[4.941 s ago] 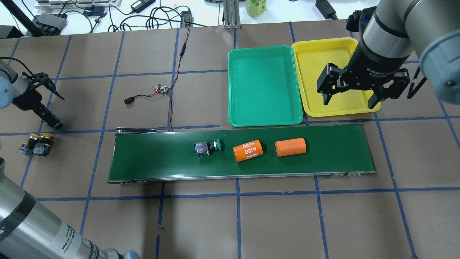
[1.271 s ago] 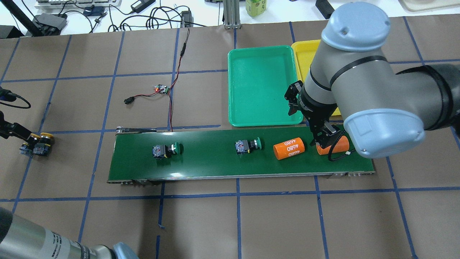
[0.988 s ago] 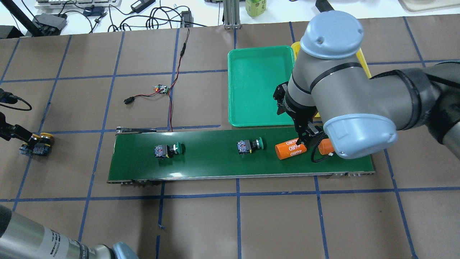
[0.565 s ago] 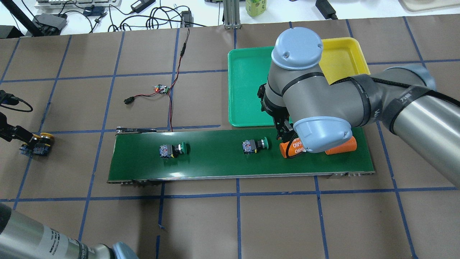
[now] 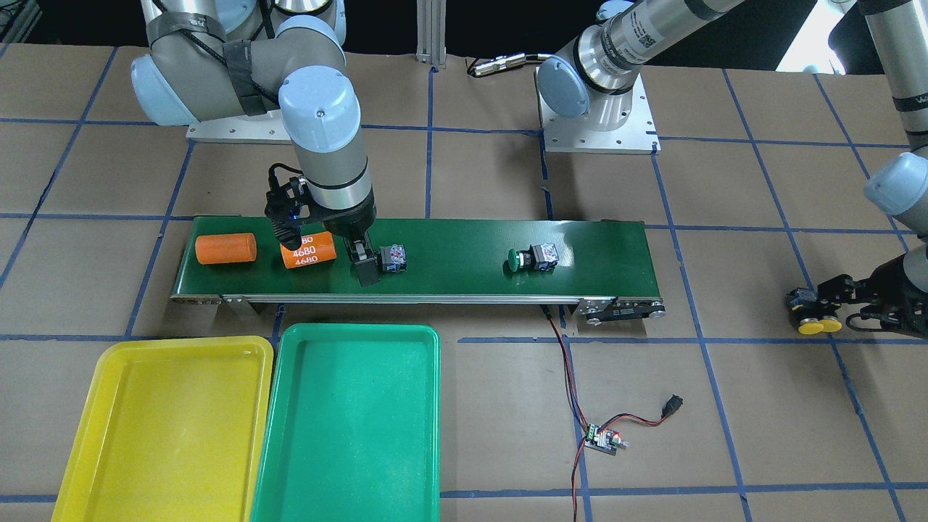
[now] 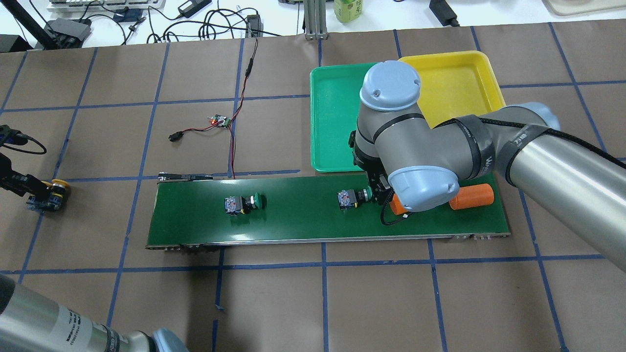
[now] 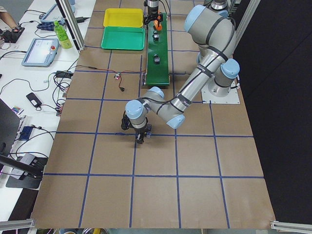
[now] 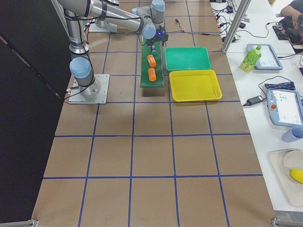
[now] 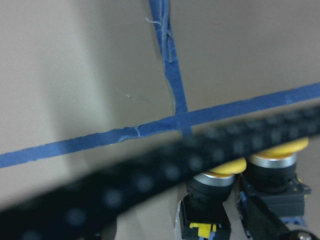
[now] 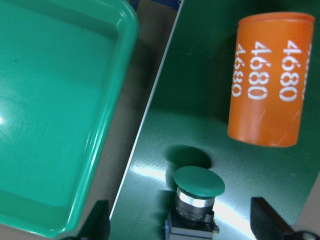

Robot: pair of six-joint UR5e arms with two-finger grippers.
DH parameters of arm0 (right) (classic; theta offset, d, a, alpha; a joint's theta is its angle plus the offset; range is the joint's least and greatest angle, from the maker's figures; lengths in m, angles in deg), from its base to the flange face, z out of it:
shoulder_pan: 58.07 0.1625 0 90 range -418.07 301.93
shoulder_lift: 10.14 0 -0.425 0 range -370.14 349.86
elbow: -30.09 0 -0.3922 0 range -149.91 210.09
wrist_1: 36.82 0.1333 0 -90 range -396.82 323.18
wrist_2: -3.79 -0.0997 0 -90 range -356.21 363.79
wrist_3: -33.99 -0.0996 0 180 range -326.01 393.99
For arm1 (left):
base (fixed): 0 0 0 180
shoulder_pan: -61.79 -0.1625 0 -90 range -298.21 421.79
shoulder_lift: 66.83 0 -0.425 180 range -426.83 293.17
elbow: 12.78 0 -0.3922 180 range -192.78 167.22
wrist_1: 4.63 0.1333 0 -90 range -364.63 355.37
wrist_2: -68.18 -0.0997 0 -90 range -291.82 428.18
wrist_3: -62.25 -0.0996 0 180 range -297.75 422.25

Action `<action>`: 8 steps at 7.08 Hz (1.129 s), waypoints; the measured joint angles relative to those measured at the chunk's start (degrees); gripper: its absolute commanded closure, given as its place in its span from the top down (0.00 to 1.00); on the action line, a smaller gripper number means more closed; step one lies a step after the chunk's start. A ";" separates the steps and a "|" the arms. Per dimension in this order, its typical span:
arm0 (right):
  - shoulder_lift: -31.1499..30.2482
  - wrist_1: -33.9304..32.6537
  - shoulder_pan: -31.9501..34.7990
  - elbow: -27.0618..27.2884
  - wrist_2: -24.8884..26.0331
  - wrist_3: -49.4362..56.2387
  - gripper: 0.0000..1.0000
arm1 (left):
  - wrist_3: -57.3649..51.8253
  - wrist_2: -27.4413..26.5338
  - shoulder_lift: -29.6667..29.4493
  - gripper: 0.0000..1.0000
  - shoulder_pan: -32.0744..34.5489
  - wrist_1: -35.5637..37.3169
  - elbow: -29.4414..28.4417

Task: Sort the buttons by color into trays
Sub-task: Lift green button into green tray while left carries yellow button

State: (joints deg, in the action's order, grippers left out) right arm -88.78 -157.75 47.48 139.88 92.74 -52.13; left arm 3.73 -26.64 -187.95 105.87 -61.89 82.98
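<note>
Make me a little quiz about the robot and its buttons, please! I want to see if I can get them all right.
1. True or false: the green tray and the yellow tray have buttons in them.
2. The button below the open right gripper has a cap of which colour? A yellow, B green, C red.
3. How many orange cylinders lie on the conveyor belt?
Key: 1 false, both trays are empty. 2 B. 3 two.
</note>
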 measured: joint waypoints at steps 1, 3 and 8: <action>0.11 -0.06 0.00 0.96 -0.02 0.06 1.00 | -0.38 0.04 0.00 0.21 -0.22 -0.05 0.00; 0.53 -0.10 0.01 2.17 -0.08 0.09 1.00 | -0.93 -0.05 0.44 0.00 -0.51 -0.33 -0.10; 1.12 0.54 0.01 2.70 -0.03 0.76 0.00 | 6.69 0.99 10.99 0.00 9.88 -9.64 1.32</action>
State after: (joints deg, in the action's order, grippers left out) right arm -87.66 -157.21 47.49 142.58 92.71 -51.37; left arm 10.42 -25.65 -176.96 115.75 -71.53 84.30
